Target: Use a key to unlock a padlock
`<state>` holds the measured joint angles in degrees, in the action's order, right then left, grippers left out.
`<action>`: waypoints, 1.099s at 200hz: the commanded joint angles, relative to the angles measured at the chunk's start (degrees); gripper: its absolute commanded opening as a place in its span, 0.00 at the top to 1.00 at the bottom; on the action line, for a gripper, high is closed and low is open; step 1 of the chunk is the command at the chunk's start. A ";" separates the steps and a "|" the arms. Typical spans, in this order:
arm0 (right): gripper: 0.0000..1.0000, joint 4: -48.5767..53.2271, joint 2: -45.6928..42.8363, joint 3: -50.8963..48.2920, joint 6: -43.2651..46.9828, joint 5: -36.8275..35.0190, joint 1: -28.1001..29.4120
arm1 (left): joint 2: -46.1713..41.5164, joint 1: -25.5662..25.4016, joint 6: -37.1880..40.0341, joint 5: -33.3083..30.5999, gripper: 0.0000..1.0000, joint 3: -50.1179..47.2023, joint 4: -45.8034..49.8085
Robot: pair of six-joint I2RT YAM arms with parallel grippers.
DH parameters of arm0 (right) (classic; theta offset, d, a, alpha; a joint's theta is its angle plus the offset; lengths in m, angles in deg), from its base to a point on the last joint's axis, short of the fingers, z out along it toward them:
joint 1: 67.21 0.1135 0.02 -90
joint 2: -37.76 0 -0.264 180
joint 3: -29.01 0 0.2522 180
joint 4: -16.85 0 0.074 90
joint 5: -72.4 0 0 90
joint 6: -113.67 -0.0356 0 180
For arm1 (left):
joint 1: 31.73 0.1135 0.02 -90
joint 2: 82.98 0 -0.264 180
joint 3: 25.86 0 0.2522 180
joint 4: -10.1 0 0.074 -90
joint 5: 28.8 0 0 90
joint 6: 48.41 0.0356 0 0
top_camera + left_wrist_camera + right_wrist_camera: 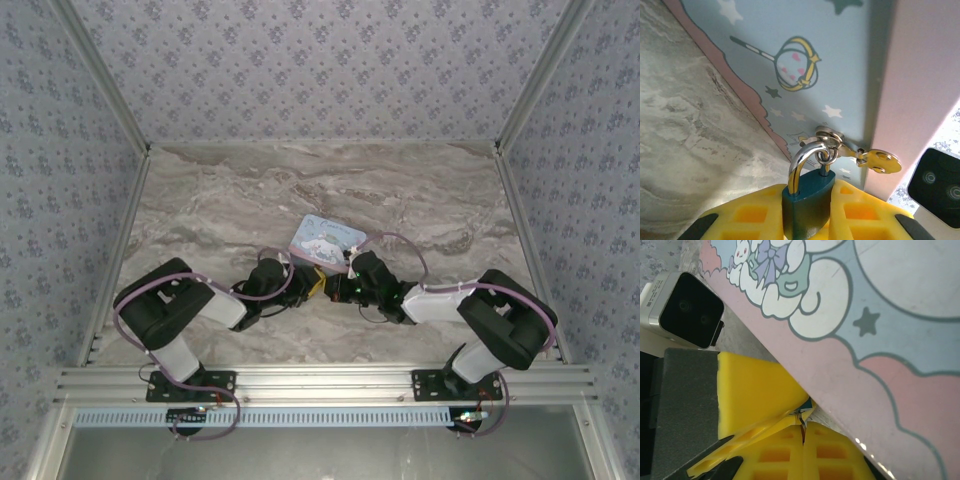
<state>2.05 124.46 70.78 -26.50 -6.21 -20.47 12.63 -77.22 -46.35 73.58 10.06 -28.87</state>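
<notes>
Apart from the name Cinnamoroll on the tin's lid, no words, brand names or numbers could be read anywhere. The tin (pixel 325 240), near the middle of the table (pixel 200 200), also had drawings on its lid. There were little white stars, a dark star, a striped stick with a yellow ring and pink spots, and a small white animal with a purple bow on a cloud. A white camera box (pixel 655 290), at the left of the right wrist view, had a line of tiny print on its side. It was too small to read. On the padlock (pixel 807 205) and the key (pixel 880 161) no letters could be made out.
</notes>
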 commanded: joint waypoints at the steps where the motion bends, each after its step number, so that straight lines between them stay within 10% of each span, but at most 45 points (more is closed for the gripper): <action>1: 0.98 -1.00 -1.48 -0.63 0.78 0.12 -0.59 | -1.65 -0.26 1.28 -1.46 1.00 1.14 2.54; 107: 0.71 4.12 -6.80 -1.69 6.40 -1.36 -1.74 | -2.17 -0.25 1.65 -2.04 1.00 1.58 3.86; 168: 0.54 29.62 -21.88 2.60 27.00 -17.83 0.27 | -4.87 -0.29 1.21 -1.75 1.00 3.35 11.38; 220: 0.43 29.63 -33.44 0.92 44.96 -25.76 3.72 | -8.14 -0.04 0.84 -1.88 1.00 4.37 16.83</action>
<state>29.68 95.39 71.85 5.47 -25.68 -18.57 7.24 -77.26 -45.96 72.25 13.31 -16.32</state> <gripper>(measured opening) 0.543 0.101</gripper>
